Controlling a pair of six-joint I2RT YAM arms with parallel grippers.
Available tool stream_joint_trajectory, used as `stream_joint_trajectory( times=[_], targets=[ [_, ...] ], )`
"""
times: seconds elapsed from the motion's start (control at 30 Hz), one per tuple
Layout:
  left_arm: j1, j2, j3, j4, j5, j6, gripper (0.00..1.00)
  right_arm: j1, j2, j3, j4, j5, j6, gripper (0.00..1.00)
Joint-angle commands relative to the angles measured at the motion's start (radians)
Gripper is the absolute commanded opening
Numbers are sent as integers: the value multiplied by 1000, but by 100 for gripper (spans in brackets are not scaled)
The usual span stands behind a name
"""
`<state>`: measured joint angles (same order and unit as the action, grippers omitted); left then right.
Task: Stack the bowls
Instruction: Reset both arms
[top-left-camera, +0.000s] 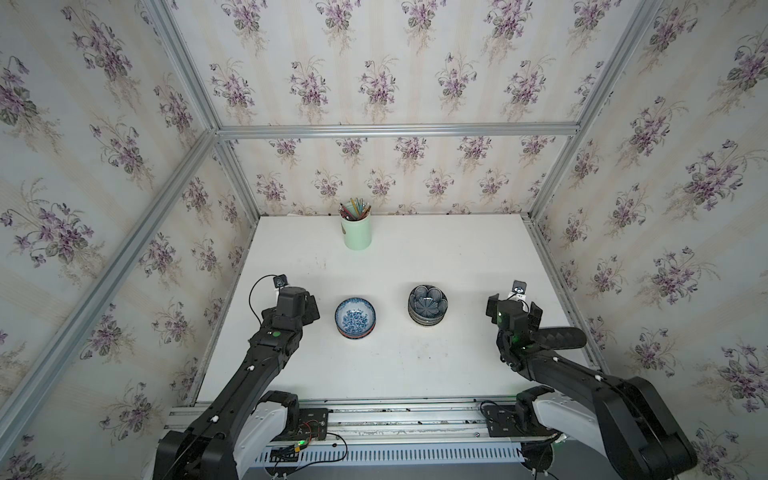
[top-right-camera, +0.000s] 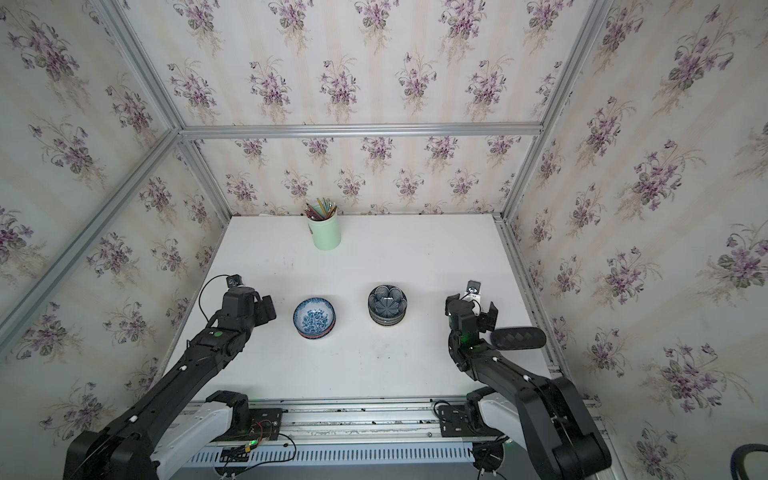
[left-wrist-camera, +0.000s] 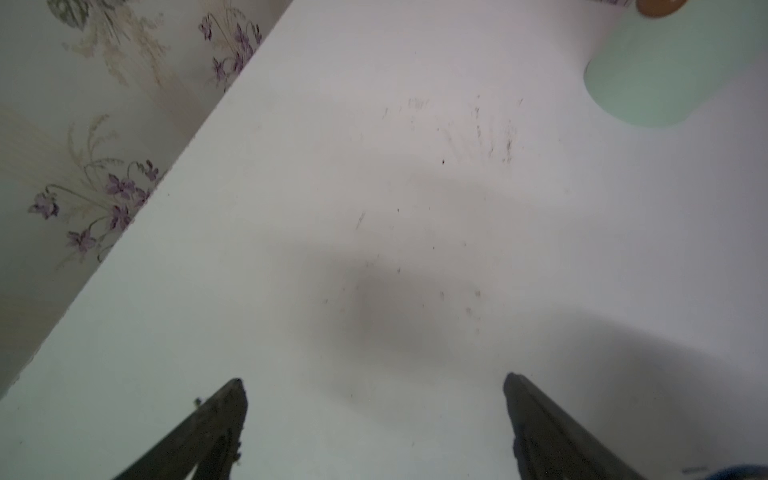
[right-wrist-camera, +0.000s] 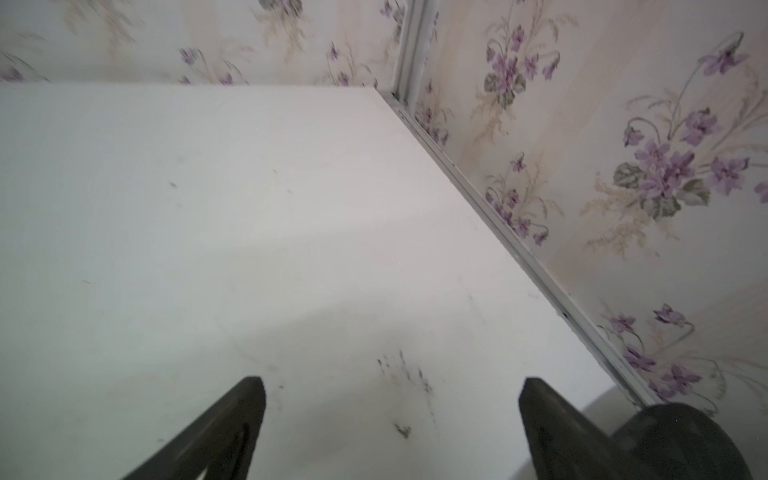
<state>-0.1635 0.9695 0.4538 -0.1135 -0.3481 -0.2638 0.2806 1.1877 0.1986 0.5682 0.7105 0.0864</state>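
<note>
1. In both top views the bowls sit on the white table (top-left-camera: 415, 374) in 2 stacks, well apart from each other. A blue-white floral bowl (top-left-camera: 355, 318) (top-right-camera: 314, 318) tops 1 stack and a dark navy petal bowl (top-left-camera: 427, 304) (top-right-camera: 387, 304) tops the other. The bowls beneath show only as rims, with an orange-red rim lowest under the floral bowl.
2. Also in both top views, a mint-green cup (top-left-camera: 356, 235) stands upright at the table's back edge and holds a bundle of pencils (top-left-camera: 354, 209). A small tan label on its wall is too small to read.
3. In a top view the left gripper (top-left-camera: 299, 309) is near the floral-topped stack, apart from it. The right gripper (top-left-camera: 514, 309) is well apart from the navy-topped stack, by the table's right edge.
4. Left wrist view: the left gripper's 2 fingers (left-wrist-camera: 232, 399) stand wide apart with only scuffed bare table between them. The cup's base is blurred, and the orange-brown patch on it cannot be read.
5. Right wrist view: the right gripper's 2 fingers (right-wrist-camera: 249, 399) are spread wide over bare table, holding nothing, beside a black rounded object (right-wrist-camera: 681, 440).
</note>
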Motion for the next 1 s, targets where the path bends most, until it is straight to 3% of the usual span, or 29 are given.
stream_joint_trajectory(
  times=[0.0,0.1,0.17,0.2,0.27,0.33,0.4,0.47,0.57,0.67,0.73,0.97],
  targets=[
    [41,76,-76,470,42,155,97,-27,107,11,406,-15,-91,100],
    [73,275,-134,791,48,214,95,-71,182,-7,608,-96,-105,99],
    [84,295,-88,758,132,247,94,-155,284,-70,858,-286,-57,100],
    [90,331,-98,827,139,268,94,-188,321,-72,887,-406,-48,100],
    [99,422,-123,967,144,290,94,-191,373,-45,887,-433,-64,100],
    [120,604,-122,1187,243,341,94,-195,351,2,767,-440,-44,100],
    [122,533,-37,863,267,312,94,-201,369,6,780,-444,-43,100],
    [128,592,-81,1075,249,325,93,-204,357,9,755,-448,-39,100],
    [130,531,-40,892,195,277,95,-204,352,2,769,-448,-39,100],
    [128,589,-92,1081,196,307,99,-204,355,-3,781,-447,-44,100],
    [128,561,-65,978,196,291,100,-203,358,-4,787,-447,-45,100],
    [128,576,-81,1038,197,297,100,-203,357,-2,783,-447,-45,100]
  ],
)
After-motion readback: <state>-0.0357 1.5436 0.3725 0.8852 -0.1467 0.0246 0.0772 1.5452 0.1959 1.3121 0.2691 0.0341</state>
